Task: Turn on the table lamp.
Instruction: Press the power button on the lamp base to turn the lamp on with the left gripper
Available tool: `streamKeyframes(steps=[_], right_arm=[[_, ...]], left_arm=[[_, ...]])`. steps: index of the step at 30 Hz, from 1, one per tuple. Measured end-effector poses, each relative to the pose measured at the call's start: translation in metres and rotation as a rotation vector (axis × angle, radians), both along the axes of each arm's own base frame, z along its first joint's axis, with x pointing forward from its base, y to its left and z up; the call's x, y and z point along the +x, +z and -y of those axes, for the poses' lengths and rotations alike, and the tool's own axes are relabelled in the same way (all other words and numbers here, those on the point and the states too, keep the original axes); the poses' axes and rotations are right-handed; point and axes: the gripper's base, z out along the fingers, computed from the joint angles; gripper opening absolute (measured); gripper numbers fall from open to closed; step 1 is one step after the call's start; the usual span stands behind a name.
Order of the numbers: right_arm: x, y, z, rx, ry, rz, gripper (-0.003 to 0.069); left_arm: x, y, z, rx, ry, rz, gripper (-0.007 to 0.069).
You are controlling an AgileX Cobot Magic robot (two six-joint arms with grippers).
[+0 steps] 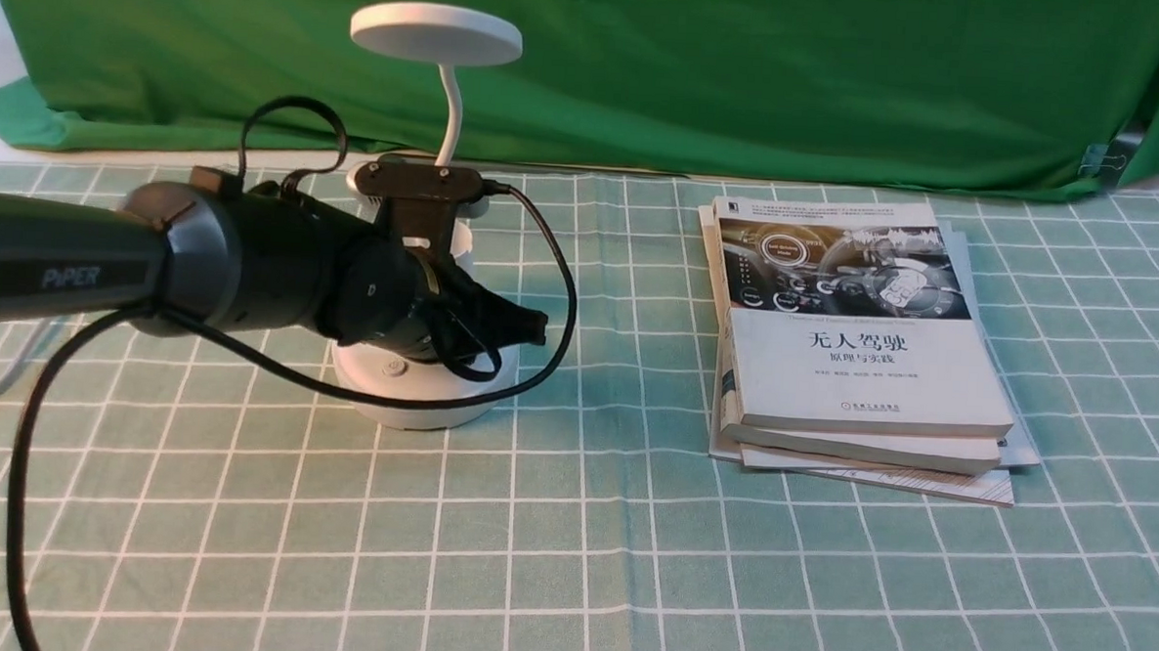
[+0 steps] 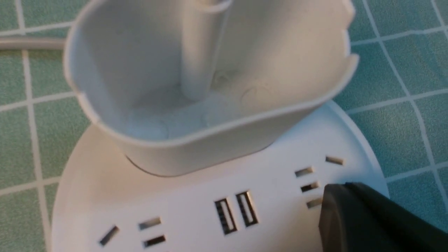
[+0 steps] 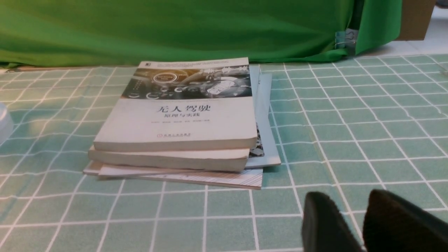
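Toward the far edge, left half of the table (image 1: 609, 552): one table lamp (image 1: 436, 35), upright, white, with one disc head above one curved neck.
Left tool (image 2: 344, 187): clenched, nothing seen in its grasp; located over the lamp base (image 2: 189, 196), contact cannot be determined.
Right tool (image 3: 348, 199): released, fingertips narrowly parted, grasping nothing.
Lamp base: round; two upright slots (image 2: 236, 212) at its middle; one button (image 1: 394, 366) visible in the front view, the rest partly covered by the left arm (image 1: 279, 254).
Black cable: one long loop (image 1: 323, 386) crossing in front of the base.
Far edge: runs beside one green cloth (image 1: 649, 74), with one clip (image 1: 1105, 161) toward the far right corner.
Books: two thick (image 1: 861, 367), stacked, right of centre; thinner items (image 1: 925, 481) beneath, count uncertain.
Moving room: bare strip between lamp and books; wider stretch nearer the robot.
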Motion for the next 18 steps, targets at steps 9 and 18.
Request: streamKeyframes(steps=[9, 18], right_arm=[[0.0, 0.0, 0.0, 0.0, 0.0, 0.0, 0.0239], [0.0, 0.0, 0.0, 0.0, 0.0, 0.0, 0.0239]], left_arm=[[-0.012, 0.011, -0.006, 0.014, 0.006, -0.043, 0.0], [-0.012, 0.011, -0.006, 0.027, -0.004, -0.037, 0.0]])
